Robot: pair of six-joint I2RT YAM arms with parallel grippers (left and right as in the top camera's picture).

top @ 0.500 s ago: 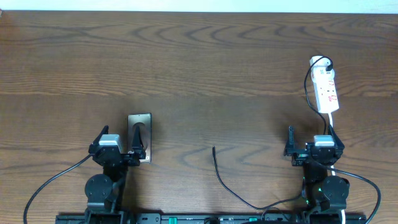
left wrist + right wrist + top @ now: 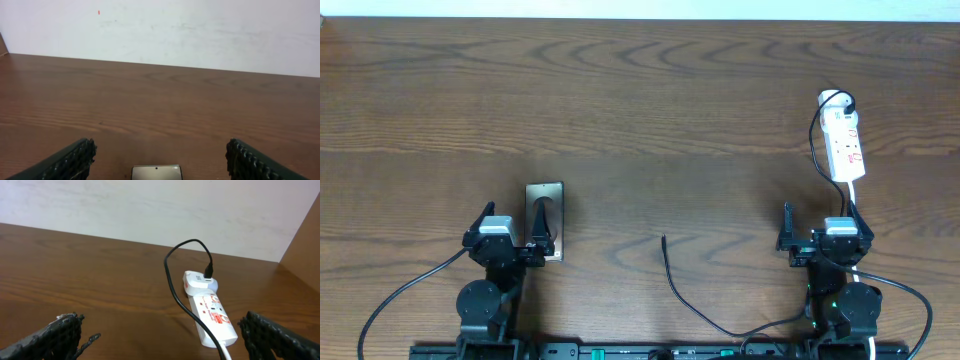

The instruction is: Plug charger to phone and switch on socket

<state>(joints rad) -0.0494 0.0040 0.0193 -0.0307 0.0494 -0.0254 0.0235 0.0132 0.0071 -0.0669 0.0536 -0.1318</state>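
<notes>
The phone [image 2: 545, 197] lies flat on the table at the front left, its near end under my left gripper [image 2: 512, 233]. That gripper is open and empty. In the left wrist view only the phone's far end [image 2: 156, 172] shows, between the open fingers [image 2: 159, 160]. The charger [image 2: 672, 278], a thin black cable, has its free tip [image 2: 664, 238] on the table at the front centre. The white socket [image 2: 844, 146] lies at the right, just beyond my open, empty right gripper [image 2: 823, 228]. The right wrist view shows the socket [image 2: 214, 317], the cable [image 2: 172, 287] plugged into its far end, and the open fingers [image 2: 162, 341].
A white plug [image 2: 833, 100] sits at the socket's far end and takes the black cable. Thicker black arm cables [image 2: 400, 295] trail at the front left and front right [image 2: 910, 295]. A white wall [image 2: 160, 30] rises behind the table's far edge.
</notes>
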